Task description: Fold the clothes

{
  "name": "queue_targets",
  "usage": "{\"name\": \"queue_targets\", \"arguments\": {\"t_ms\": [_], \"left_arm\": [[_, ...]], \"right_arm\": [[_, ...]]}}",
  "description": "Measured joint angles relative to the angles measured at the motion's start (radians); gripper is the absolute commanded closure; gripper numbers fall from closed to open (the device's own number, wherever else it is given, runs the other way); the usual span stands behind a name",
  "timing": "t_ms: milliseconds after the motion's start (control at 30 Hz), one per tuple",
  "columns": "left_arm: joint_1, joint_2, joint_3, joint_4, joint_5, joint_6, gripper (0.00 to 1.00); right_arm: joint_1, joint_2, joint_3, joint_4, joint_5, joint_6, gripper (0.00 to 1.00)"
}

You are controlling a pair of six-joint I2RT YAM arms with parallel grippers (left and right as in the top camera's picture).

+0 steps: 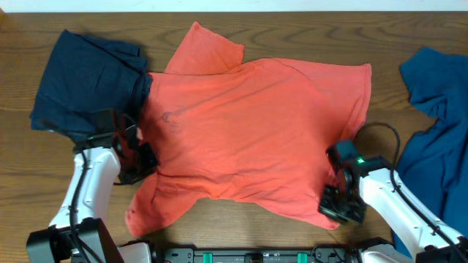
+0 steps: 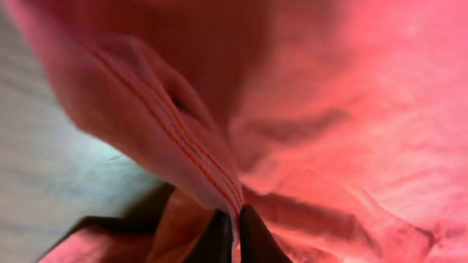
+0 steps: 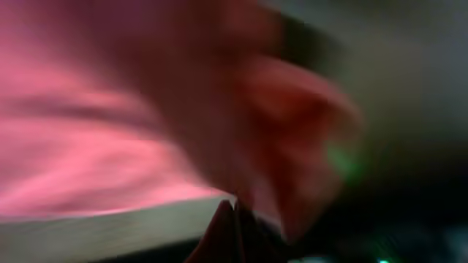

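An orange-red T-shirt (image 1: 256, 124) lies spread over the middle of the table. My left gripper (image 1: 139, 157) is at its left edge, shut on the stitched hem of the shirt (image 2: 212, 172), as the left wrist view shows. My right gripper (image 1: 338, 191) is at the shirt's lower right edge, shut on the cloth (image 3: 241, 124); the right wrist view is blurred. A sleeve (image 1: 153, 204) hangs toward the front left.
A dark navy garment (image 1: 84, 80) lies at the back left, next to the shirt. A blue garment (image 1: 435, 124) lies crumpled at the right edge. The wooden table (image 1: 241, 219) shows along the front.
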Motion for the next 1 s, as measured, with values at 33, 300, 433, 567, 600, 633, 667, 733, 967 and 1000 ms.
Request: {"name": "queue_targets", "arguments": {"t_ms": [33,300,433,567,600,633,667,733,967,1000], "left_arm": [[-0.017,0.000,0.000,0.004,0.000,0.000,0.94],[-0.101,0.000,0.000,0.021,-0.051,0.001,0.92],[-0.105,0.000,0.000,0.038,-0.065,0.000,0.90],[-0.105,0.000,-0.004,0.047,-0.069,0.000,0.89],[-0.105,0.000,-0.004,0.048,-0.069,0.000,0.89],[-0.105,0.000,-0.006,0.050,-0.071,0.000,0.88],[-0.105,0.000,-0.006,0.053,-0.071,0.001,0.88],[-0.105,0.000,-0.006,0.056,-0.071,0.000,0.88],[-0.105,0.000,-0.019,0.079,-0.071,0.000,0.88],[-0.105,0.000,-0.024,0.083,-0.071,0.000,0.88]], "right_arm": [[-0.018,0.002,0.002,-0.038,0.034,0.046,0.99],[-0.190,0.002,0.214,-0.092,0.199,0.153,0.87],[-0.187,0.002,0.272,0.016,0.138,-0.031,0.59],[-0.180,0.003,0.263,0.015,0.078,-0.152,0.57],[-0.179,0.004,0.254,0.018,0.071,-0.169,0.60],[-0.179,0.004,0.237,0.025,0.058,-0.187,0.64],[-0.179,0.005,0.216,0.031,0.053,-0.198,0.67],[-0.179,0.006,0.159,0.044,0.033,-0.213,0.73],[-0.179,0.012,0.031,0.084,-0.104,-0.278,0.71],[-0.179,0.013,0.027,0.084,-0.117,-0.283,0.71]]}}
